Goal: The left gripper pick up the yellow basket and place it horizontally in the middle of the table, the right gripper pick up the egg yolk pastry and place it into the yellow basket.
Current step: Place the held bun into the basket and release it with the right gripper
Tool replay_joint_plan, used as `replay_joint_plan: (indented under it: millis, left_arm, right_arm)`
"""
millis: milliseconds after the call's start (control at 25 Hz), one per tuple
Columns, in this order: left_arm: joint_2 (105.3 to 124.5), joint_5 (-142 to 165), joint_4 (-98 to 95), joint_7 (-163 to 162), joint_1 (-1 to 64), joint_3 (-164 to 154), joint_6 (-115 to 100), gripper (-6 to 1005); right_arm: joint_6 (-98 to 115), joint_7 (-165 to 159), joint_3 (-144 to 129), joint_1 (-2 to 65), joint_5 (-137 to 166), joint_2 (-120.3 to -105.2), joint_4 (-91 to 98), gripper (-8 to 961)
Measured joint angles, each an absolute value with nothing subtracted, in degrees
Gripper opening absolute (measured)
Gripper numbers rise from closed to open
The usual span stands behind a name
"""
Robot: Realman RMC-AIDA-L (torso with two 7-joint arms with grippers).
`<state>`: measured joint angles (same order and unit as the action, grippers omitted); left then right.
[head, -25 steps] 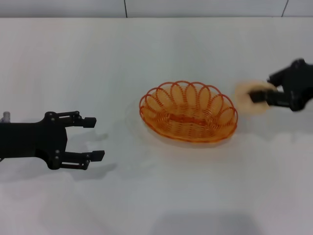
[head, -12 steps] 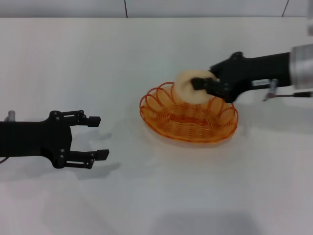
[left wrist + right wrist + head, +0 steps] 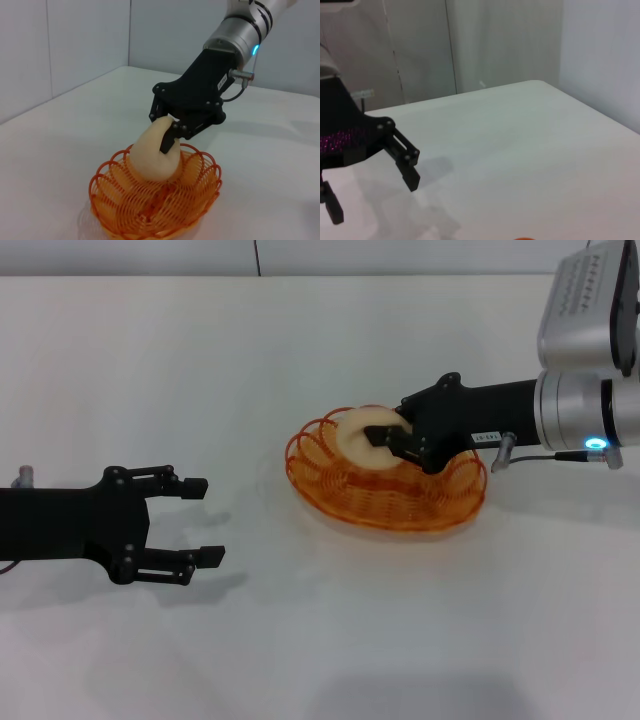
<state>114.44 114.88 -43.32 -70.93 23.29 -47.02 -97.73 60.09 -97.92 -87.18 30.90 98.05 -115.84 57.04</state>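
Note:
The yellow basket [image 3: 385, 490] lies flat on the white table [image 3: 320, 360] near its middle; it also shows in the left wrist view [image 3: 155, 197]. My right gripper [image 3: 385, 438] is shut on the egg yolk pastry [image 3: 357, 437] and holds it tilted on edge inside the basket's far-left part, low over its floor. In the left wrist view the right gripper [image 3: 167, 135] pinches the pastry [image 3: 152, 155] just above the basket bottom. My left gripper [image 3: 195, 520] is open and empty on the left, well apart from the basket; it shows in the right wrist view [image 3: 370, 195].
A wall with panel seams [image 3: 256, 255] runs behind the table's far edge. A table corner [image 3: 535, 82] shows in the right wrist view.
My right gripper has carried the pastry from right of the basket leftward over its rim and lowered it into the basket. The left gripper shifted only slightly.

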Motion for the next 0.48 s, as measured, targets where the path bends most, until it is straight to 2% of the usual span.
replay_joint_plan:
  millis: [200, 480]
  left_arm:
    - [114.44, 114.88, -43.33, -70.93, 23.29, -46.98, -97.73, 832]
    - [114.43, 114.87, -43.33, -70.93, 23.25, -46.92, -97.65, 832]
  right_arm:
    - [59.96, -96.22, -87.92, 30.65, 97.80, -115.84, 56.94, 78]
    - [59.29, -95.89, -87.94, 30.57, 97.88, -115.75, 56.52, 315]
